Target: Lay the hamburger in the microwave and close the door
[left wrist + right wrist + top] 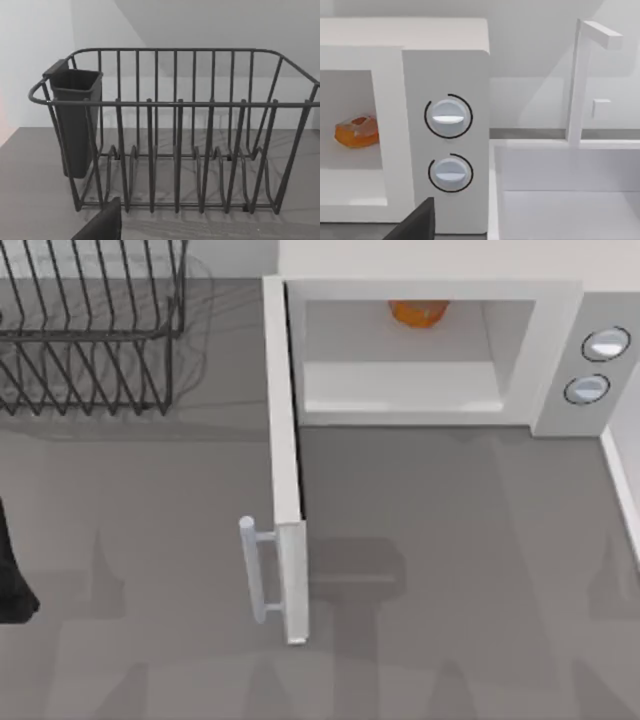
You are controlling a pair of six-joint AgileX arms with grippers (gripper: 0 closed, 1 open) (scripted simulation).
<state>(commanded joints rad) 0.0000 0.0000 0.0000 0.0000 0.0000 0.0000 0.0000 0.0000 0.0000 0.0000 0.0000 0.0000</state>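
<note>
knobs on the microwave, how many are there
2, both on the grey panel at the microwave's right side: upper knob and lower knob, one directly above the other in the right wrist view.

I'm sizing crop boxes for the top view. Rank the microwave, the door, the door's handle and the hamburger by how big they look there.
1. microwave
2. door, seen edge-on
3. handle
4. hamburger, partly hidden, so its place below the handle is unsure

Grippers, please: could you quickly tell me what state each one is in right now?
Left gripper: cannot be told; a dark part of it shows facing the dish rack.
Right gripper: cannot be told; it faces the microwave.
</note>
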